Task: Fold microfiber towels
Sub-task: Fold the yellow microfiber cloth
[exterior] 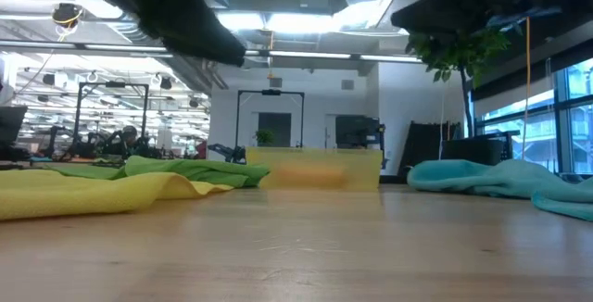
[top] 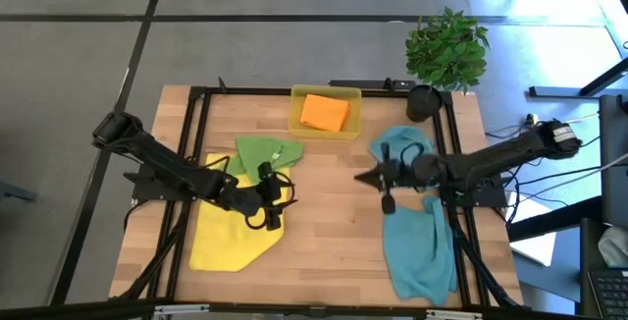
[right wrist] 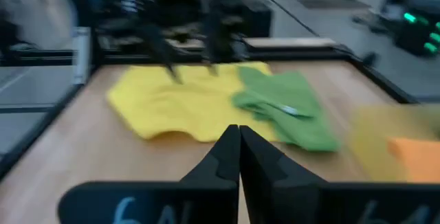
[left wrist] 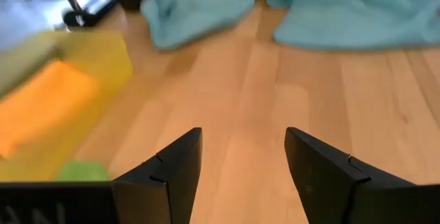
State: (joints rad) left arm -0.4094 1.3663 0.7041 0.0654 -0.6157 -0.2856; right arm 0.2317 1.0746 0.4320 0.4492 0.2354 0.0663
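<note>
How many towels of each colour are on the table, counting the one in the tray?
Yellow towel: 1
Green towel: 1
Orange towel, folded in the tray: 1
Teal-blue towels: 2, one behind the right arm, one at the front
Total: 5

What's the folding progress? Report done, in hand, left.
Done: the orange towel looks folded in the tray. In hand: nothing; the left gripper is open above bare wood by the yellow towel, the right gripper is shut and empty. Left: yellow, green towel and the teal towels, all rumpled.
</note>
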